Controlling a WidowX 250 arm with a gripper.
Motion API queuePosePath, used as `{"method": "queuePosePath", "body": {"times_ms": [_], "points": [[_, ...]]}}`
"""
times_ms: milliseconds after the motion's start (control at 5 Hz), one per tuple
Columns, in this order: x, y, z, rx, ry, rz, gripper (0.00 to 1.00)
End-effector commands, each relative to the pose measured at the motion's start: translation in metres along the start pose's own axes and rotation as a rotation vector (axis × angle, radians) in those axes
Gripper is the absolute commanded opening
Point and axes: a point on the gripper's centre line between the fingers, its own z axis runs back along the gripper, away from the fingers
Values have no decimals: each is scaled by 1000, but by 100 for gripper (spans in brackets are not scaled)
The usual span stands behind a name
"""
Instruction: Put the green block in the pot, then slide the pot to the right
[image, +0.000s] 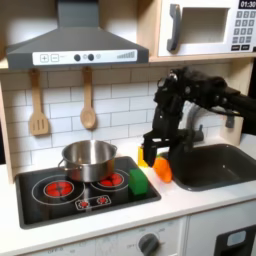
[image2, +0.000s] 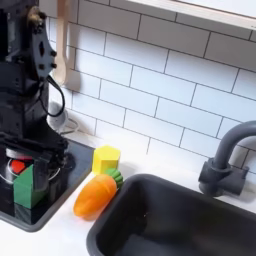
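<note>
Here, in the first exterior view, the pot (image: 89, 158) sits left of centre on the stovetop (image: 40, 195), the green block (image: 138, 182) stands at the stove's lower-right corner, and the gripper (image: 153, 153) hangs just above-right, its jaw state unclear.

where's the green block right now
In the first exterior view the green block sits on the stovetop's front right corner, right of the pot and left of the orange carrot; in the second exterior view it is at the left edge.
</note>
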Motion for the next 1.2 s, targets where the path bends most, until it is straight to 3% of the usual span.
{"method": "queuePosePath", "body": {"times_ms": [0,1000], "points": [[9,11,-6,9,6,28,100],[32,19,-41,46,56,37,100]]}}
